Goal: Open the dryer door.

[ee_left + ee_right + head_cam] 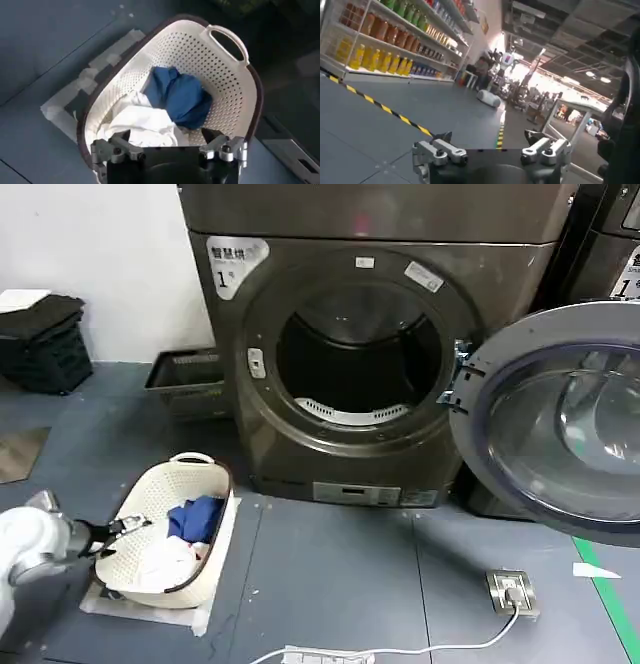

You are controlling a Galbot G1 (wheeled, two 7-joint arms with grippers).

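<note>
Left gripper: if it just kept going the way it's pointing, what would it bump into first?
Probably the white cloth in the basket: the open left gripper points down into it, with the blue cloth just beyond. Depth is hard to judge.

The grey tiled floor (pixel 330 584) carries everything here. Just beyond the left gripper (pixel 130 526) a white laundry basket (pixel 215 474) sits on pale sheets taped to the floor (pixel 70 95), with blue and white cloth inside. Farther out from that gripper stands the brownish-grey dryer (pixel 370 334), and a dark crate (pixel 185 379) rests beside it. A floor socket (pixel 512 591) with its white cable (pixel 440 649) lies well off to the gripper's right, near a green line (pixel 610 594).
</note>
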